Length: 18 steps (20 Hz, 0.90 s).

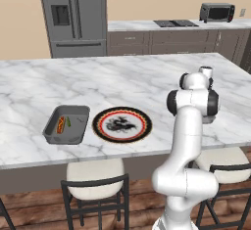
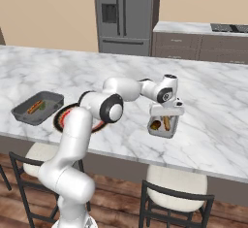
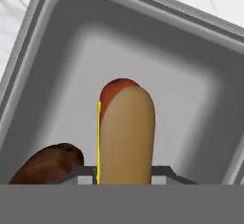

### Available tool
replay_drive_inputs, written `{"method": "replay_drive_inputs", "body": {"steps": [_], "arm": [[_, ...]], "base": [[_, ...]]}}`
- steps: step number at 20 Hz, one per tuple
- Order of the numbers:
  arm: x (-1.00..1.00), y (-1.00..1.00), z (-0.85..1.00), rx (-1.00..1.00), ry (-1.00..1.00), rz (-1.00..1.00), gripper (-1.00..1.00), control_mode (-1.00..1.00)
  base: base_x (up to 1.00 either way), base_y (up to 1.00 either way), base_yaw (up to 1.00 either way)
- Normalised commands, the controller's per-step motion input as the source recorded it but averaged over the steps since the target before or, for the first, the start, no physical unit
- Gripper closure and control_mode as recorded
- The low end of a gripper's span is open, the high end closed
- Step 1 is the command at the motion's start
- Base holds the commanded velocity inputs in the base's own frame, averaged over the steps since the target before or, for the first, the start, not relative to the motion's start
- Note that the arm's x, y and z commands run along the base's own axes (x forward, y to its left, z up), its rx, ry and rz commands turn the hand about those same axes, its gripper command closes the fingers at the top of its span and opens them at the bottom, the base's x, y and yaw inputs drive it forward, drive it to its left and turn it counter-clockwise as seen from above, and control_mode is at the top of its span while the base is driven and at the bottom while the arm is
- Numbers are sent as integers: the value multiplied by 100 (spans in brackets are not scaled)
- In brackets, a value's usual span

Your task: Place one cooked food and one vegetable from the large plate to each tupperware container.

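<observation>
My gripper (image 2: 166,112) hangs over the smaller tupperware container (image 2: 162,131) near the counter's front edge, shut on a hot dog (image 3: 126,132) whose bun fills the space between the fingertips. The hot dog (image 2: 167,123) sits low inside that tray; whether it touches the floor I cannot tell. A brown vegetable (image 3: 47,165) lies beside it in the same container (image 3: 143,42). The larger tupperware container (image 1: 66,125) at the left holds another hot dog (image 1: 61,124) and a green vegetable (image 1: 69,122). Between the trays lies the large plate (image 1: 121,125), with no food on it.
The marble island counter (image 1: 122,77) stretches wide behind the trays. Stools (image 1: 95,177) stand under its front edge. A fridge (image 1: 73,16) and a toaster oven (image 1: 216,12) are against the far wall.
</observation>
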Motion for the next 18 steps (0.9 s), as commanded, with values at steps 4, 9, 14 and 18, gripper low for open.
{"method": "replay_drive_inputs", "body": {"steps": [4,9,14,18], "arm": [[6,-9,-40,1,0,0,100,-100],[4,2,-27,0,0,0,-100,-100],[0,7,0,0,-3,0,-100,-100],[-41,17,36,0,0,-1,-100,-100]], "base": [[0,0,0],[0,0,0],[0,0,0],[0,0,0]]}}
